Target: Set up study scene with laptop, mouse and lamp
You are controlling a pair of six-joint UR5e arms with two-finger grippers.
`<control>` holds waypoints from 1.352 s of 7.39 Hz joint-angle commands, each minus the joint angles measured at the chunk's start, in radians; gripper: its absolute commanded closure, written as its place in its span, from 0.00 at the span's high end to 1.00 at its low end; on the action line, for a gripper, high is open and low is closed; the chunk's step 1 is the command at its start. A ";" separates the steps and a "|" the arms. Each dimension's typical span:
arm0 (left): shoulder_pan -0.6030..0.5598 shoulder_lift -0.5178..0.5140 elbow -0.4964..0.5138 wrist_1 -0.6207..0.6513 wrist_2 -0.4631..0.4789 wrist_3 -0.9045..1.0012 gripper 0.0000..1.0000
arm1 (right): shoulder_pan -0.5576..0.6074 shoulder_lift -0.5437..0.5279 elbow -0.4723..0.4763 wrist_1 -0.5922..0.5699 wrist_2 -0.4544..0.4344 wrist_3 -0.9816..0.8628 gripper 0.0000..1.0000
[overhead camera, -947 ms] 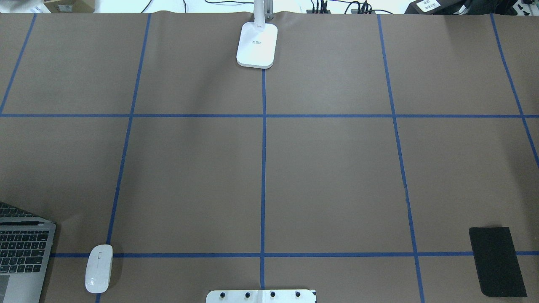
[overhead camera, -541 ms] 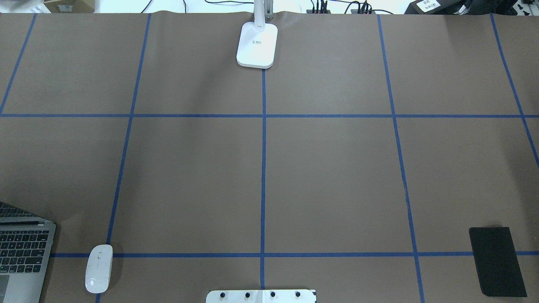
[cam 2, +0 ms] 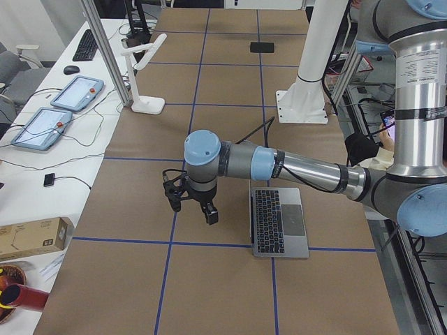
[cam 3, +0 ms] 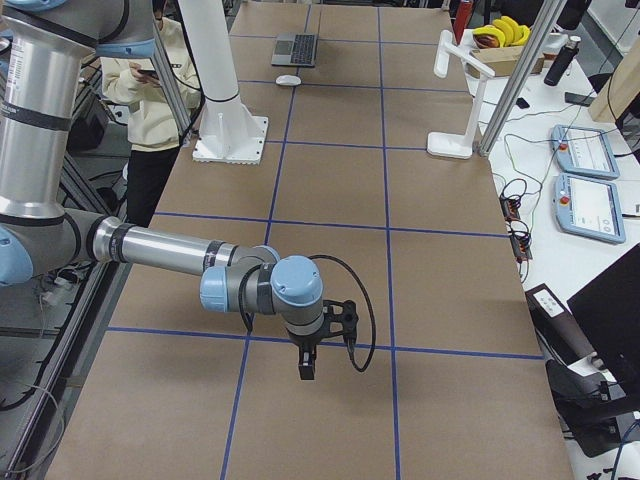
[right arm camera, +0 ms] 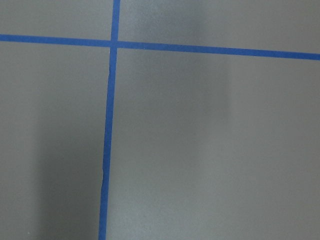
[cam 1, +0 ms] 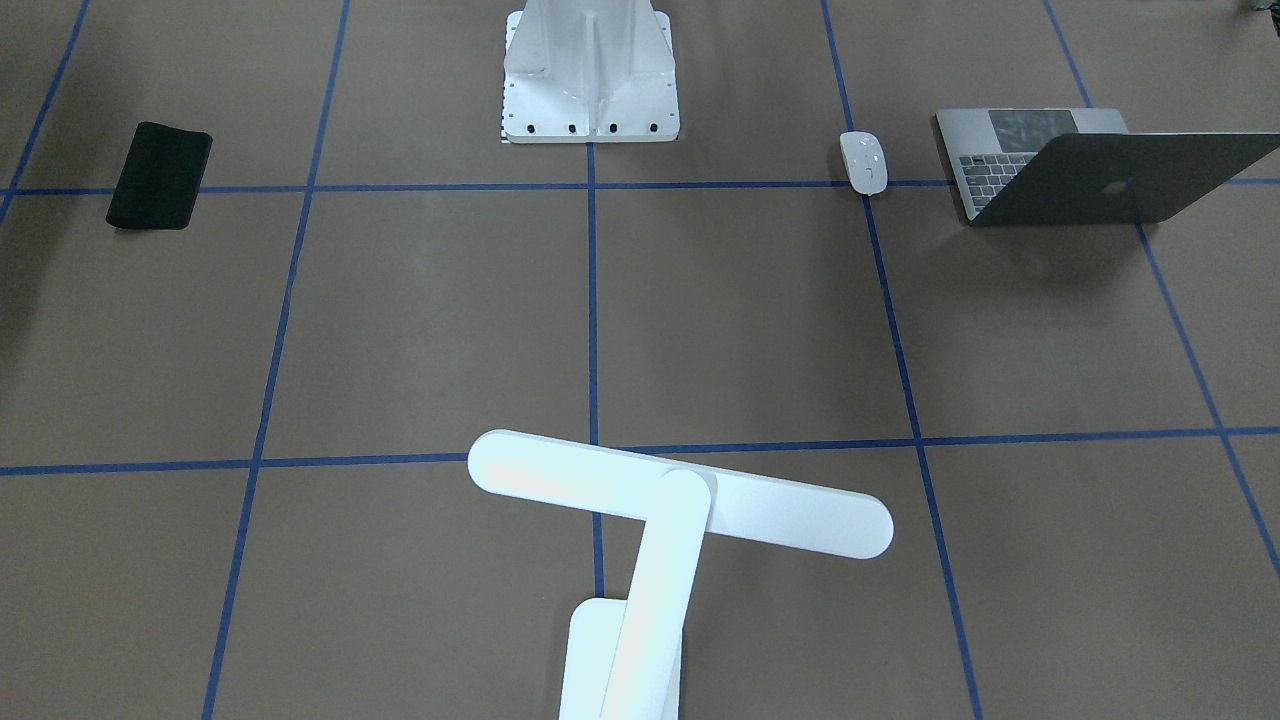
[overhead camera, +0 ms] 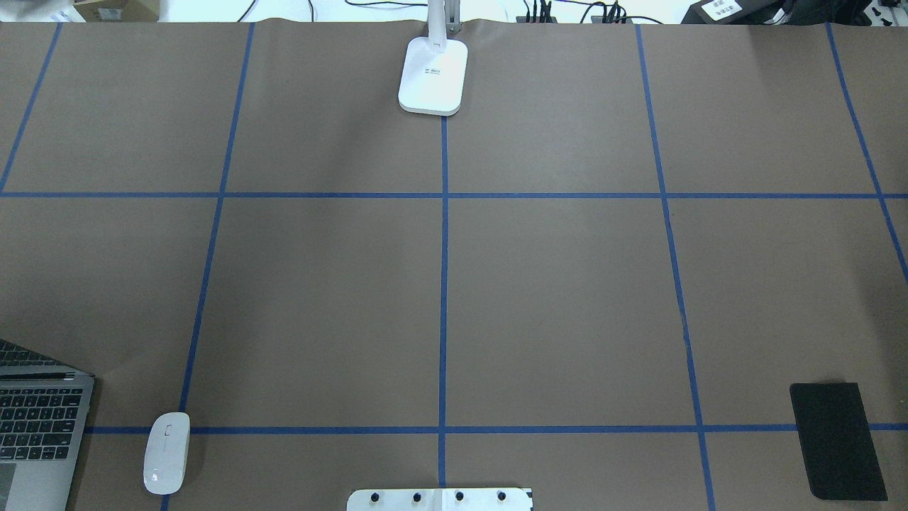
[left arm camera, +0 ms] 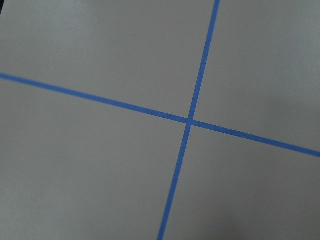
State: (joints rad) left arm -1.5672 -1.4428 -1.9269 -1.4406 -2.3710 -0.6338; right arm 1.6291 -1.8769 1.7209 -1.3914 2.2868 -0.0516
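- Only the two side views showed the arms. The left gripper [cam 2: 193, 209] hung over a blue tape line [cam 2: 167, 244], near the laptop [cam 2: 279, 220]. The right gripper [cam 3: 308, 362] hung over paper by another tape line, well apart from every object. Both were wide open.
- The front-facing view showed the bar head of the lamp [cam 1: 680, 500]. The overhead view showed just its base and lower arm.
- Count: one laptop, open, at the robot's near left and cut by the overhead frame edge. One mouse [overhead camera: 167, 453], just beside it. One lamp, at the middle of the far edge. One black mouse pad [overhead camera: 837, 440], near right. One white pedestal [cam 1: 590, 70].
- All the objects sat along the table's edges. The lamp and pedestal faced each other across the middle squares.
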 commanded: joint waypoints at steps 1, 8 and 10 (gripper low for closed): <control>0.048 0.118 -0.102 -0.001 -0.013 -0.266 1.00 | 0.000 -0.040 -0.004 0.032 0.011 0.001 1.00; 0.078 0.268 -0.100 -0.011 -0.212 -0.598 1.00 | 0.000 -0.105 0.008 0.078 0.039 0.006 1.00; 0.108 0.268 -0.051 -0.021 -0.257 -0.598 1.00 | 0.002 -0.111 0.009 0.080 0.065 -0.001 1.00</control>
State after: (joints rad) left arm -1.4743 -1.1756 -2.0055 -1.4569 -2.6018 -1.2291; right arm 1.6293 -1.9823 1.7298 -1.3163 2.3385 -0.0494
